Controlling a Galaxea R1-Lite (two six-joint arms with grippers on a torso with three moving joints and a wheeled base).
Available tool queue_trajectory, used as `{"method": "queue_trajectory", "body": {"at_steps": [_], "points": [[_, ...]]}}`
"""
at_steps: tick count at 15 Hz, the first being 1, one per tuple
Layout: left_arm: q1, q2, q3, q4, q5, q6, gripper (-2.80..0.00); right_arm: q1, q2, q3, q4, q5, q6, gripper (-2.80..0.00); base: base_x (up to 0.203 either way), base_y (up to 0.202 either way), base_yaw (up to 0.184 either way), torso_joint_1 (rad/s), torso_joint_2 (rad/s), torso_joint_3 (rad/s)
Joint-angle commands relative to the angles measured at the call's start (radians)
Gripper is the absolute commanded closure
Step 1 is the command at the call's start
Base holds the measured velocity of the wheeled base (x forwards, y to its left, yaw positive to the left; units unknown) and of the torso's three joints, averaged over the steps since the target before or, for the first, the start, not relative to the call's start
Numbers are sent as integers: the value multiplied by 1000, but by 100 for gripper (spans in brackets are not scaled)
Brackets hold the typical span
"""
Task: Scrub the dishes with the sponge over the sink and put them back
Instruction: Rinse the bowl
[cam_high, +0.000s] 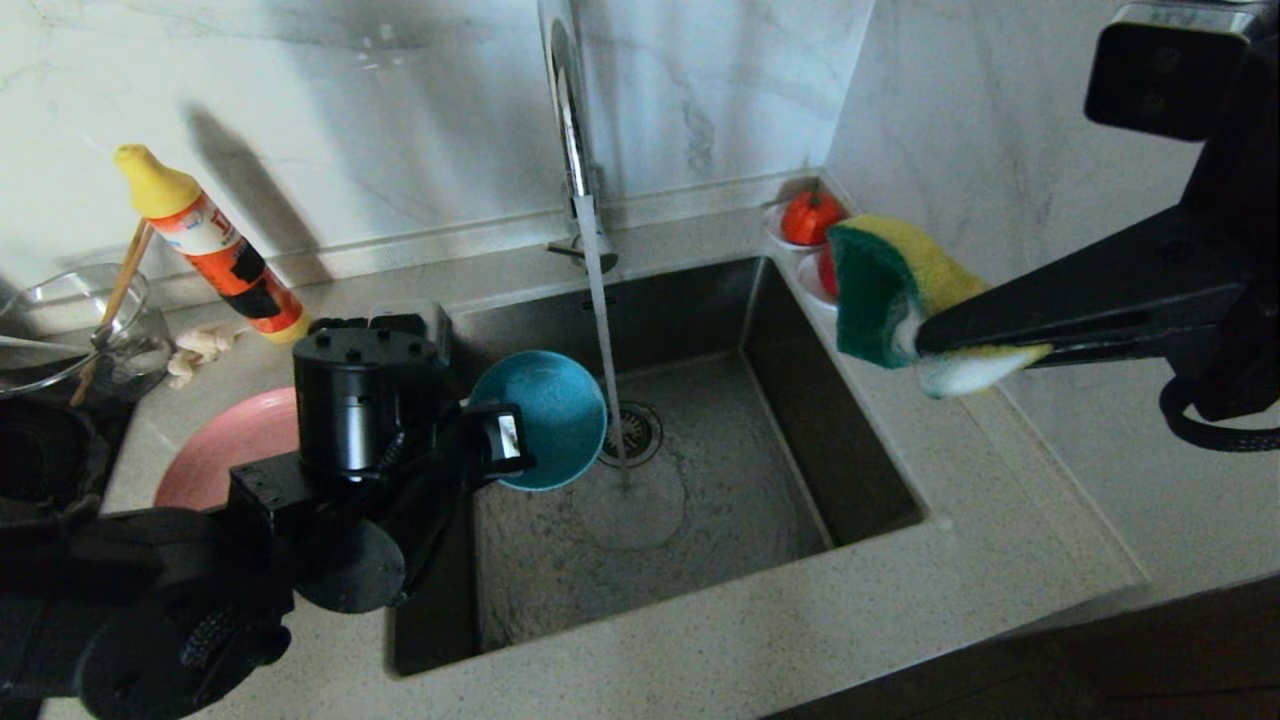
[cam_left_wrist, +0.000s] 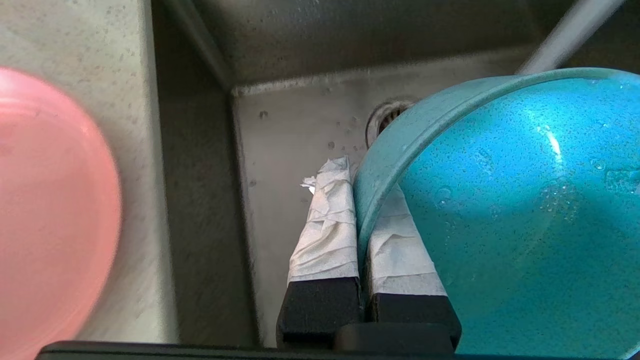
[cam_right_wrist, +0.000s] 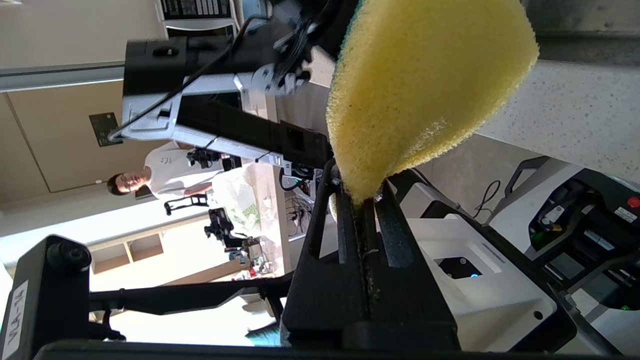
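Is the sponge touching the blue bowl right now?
Apart. The head view shows the sponge in the right end effector above the counter, with open sink separating it from the blue bowl.

You've got open room in the sink (cam_high: 760, 470): right half and front of the basin floor are bare, nothing but the drain strainer (cam_high: 634, 432) at centre. Water stream (cam_high: 603, 330) falls from the tap (cam_high: 570, 110) straight down mid-basin, so any pass across goes through it. Left gripper (cam_high: 500, 440) w/ teal bowl (cam_high: 548, 418) fills the basin's left side, bowl just beside the stream. Right gripper (cam_high: 925, 345) w/ sponge (cam_high: 890, 290) hangs over the right rim, blocking approach there. Behind it, back-right corner: saucers w/ red fruit (cam_high: 810, 218) by the side wall. Left counter is crowded: pink plate (cam_high: 225, 440), soap bottle (cam_high: 215, 245), glass bowl (cam_high: 70, 330). Front counter strip is free.
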Motion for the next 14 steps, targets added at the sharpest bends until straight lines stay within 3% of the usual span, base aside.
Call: {"method": "queue_trajectory", "body": {"at_steps": [1, 4, 14], "points": [[22, 70, -60, 10, 3, -26, 0, 0, -8, 2, 4, 4, 3, 0, 0, 0, 0, 0, 0, 0], [40, 132, -126, 35, 5, -81, 0, 0, -12, 5, 4, 4, 3, 0, 0, 0, 0, 0, 0, 0], [83, 252, -322, 51, 7, -135, 0, 2, -12, 7, 2, 4, -8, 0, 0, 0, 0, 0, 0, 0]]}}
